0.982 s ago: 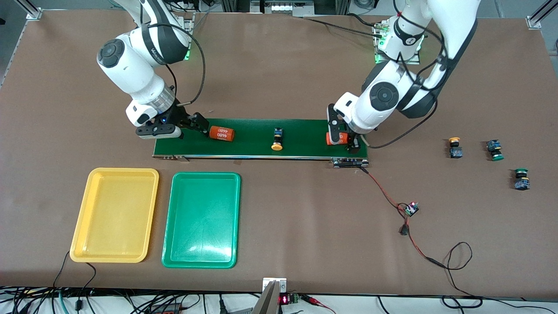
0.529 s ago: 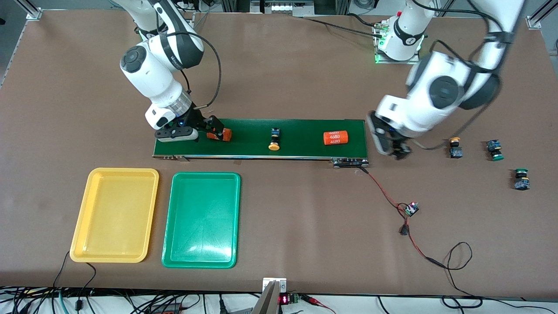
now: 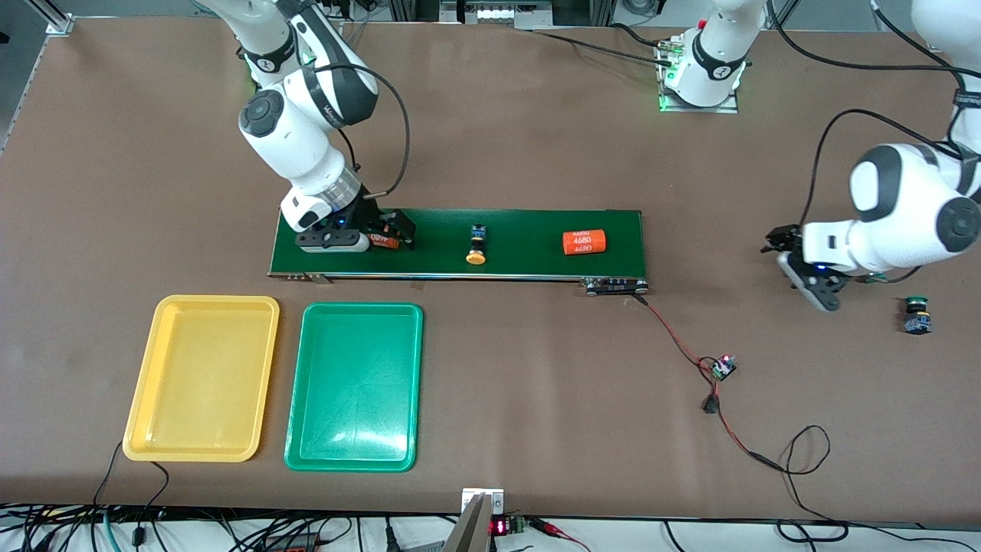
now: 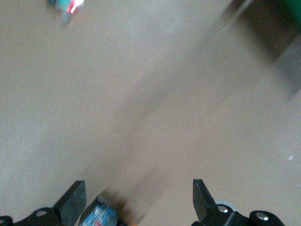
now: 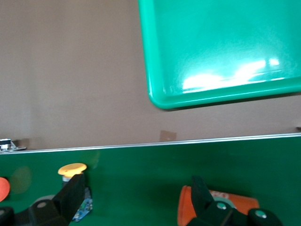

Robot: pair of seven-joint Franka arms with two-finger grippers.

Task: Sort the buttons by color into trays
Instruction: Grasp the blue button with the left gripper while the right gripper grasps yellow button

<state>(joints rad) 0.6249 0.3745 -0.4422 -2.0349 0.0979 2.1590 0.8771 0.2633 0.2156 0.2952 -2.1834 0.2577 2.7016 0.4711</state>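
- So far no button sits in the yellow tray (image 3: 201, 379) or the green tray (image 3: 355, 387); both look bare, so the sorting is not done at all
- One yellow button (image 3: 477, 247) lies on the dark green belt (image 3: 521, 264), between two orange cans
- One green button (image 3: 915, 313) sits on the table (image 3: 536, 399) at the left arm's end, well apart from the trays
- Another button's blue body (image 4: 99, 216) peeks out by the left gripper in the left wrist view; its cap does not show
- I cannot find any other button; the left arm may hide some
- The right gripper (image 3: 383, 234) is low over the belt with its fingers spread wide, and one orange can (image 3: 383, 241) lies right by them; I see no squeeze on it
- The left gripper (image 3: 797, 264) hangs over the table near the green button, fingers wide apart, holding nothing
- I think all the buttons are left to move, each to the tray of its own color
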